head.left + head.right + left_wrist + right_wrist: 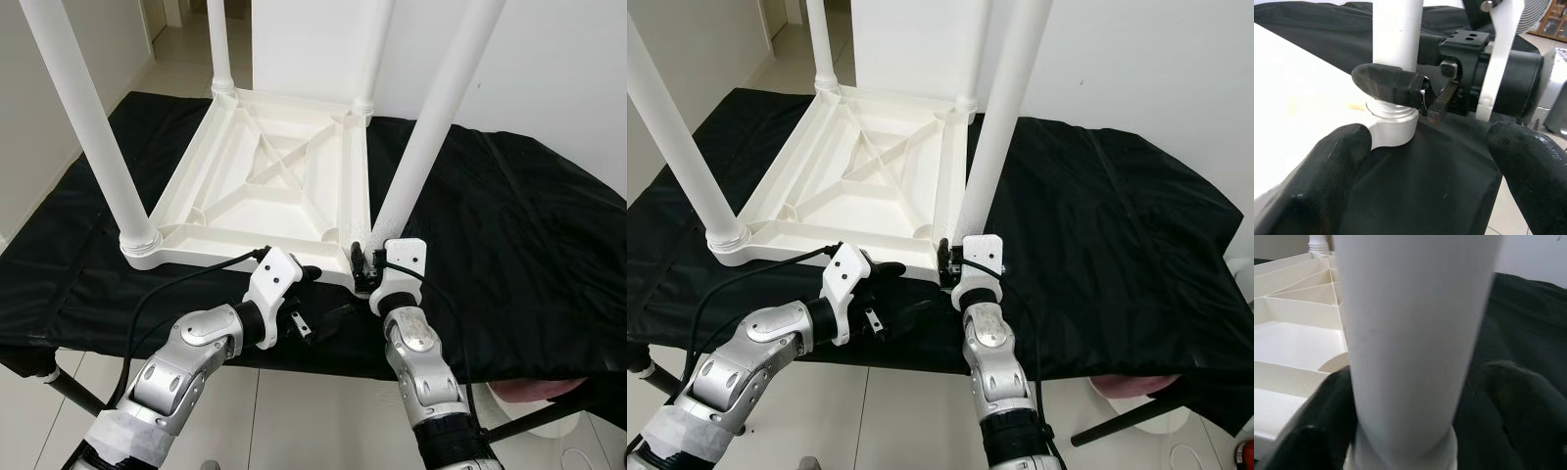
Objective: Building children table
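White plastic children's table (265, 181) upside down on black cloth-covered surface (509, 225), four white tubular legs up. Right gripper (364, 266) open around base of near-right leg (431, 127). Left gripper (309, 294) spread wide, empty, just beside that corner.

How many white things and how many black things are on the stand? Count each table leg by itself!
White table legs: 4
White table top, upside down: 1
Black cloth: 1
Total: 6
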Tool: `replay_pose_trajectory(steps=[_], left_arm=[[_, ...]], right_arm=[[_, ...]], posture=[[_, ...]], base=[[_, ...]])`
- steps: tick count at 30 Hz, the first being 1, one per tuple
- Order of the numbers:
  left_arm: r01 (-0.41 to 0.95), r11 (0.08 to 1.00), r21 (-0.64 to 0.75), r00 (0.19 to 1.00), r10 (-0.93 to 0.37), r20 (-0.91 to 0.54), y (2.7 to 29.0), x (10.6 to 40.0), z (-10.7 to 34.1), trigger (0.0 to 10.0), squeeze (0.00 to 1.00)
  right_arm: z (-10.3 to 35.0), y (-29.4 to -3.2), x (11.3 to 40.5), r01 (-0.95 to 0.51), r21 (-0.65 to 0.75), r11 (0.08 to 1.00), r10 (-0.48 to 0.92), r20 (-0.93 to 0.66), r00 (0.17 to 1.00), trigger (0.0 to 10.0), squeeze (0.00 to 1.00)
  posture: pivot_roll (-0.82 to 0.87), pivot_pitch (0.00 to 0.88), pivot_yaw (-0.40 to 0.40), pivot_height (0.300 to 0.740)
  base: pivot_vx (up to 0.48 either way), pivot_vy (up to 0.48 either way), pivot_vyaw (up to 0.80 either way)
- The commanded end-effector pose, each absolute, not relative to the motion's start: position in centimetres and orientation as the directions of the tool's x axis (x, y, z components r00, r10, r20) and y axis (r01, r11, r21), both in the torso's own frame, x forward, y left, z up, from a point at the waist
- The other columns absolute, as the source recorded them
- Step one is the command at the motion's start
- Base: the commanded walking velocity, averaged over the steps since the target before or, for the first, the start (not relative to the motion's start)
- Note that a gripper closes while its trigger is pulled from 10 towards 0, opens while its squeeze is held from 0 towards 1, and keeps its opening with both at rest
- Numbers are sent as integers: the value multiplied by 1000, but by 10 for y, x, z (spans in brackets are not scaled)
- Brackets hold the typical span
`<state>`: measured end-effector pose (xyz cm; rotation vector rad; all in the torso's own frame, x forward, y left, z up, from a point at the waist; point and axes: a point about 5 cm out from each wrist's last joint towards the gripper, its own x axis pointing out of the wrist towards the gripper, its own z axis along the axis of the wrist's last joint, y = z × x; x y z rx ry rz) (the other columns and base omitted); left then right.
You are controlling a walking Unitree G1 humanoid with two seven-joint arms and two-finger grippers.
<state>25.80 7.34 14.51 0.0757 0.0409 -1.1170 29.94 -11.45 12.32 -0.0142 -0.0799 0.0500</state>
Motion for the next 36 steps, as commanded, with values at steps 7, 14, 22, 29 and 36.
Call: replay_pose_trajectory(steps=[7,14,22,29,36], left_arm=[[914,403,42,405,-910,-87,73,257,144,10000,0],[913,407,41,409,-909,-85,74,257,145,10000,0],[910,412,41,414,-906,-83,74,258,146,10000,0],[907,419,39,421,-904,-81,75,257,146,10000,0],[908,416,41,418,-904,-83,75,258,147,10000,0]], right_arm=[[123,-123,301,-131,-11,991,132,75,988,10000,0],[126,-125,307,-267,-27,963,268,82,960,10000,0],[138,-142,330,-271,-192,943,294,101,951,10000,0],[127,-125,327,-456,-131,880,465,47,884,10000,0],[122,-129,331,-548,-159,821,557,16,830,10000,0]], posture=[[-29,0,-69,740],[-31,0,-65,740],[-27,0,-64,740],[-20,0,-67,740],[-23,0,-60,740]], base=[[0,0,0],[0,0,0],[0,0,0],[0,0,0],[0,0,0]])
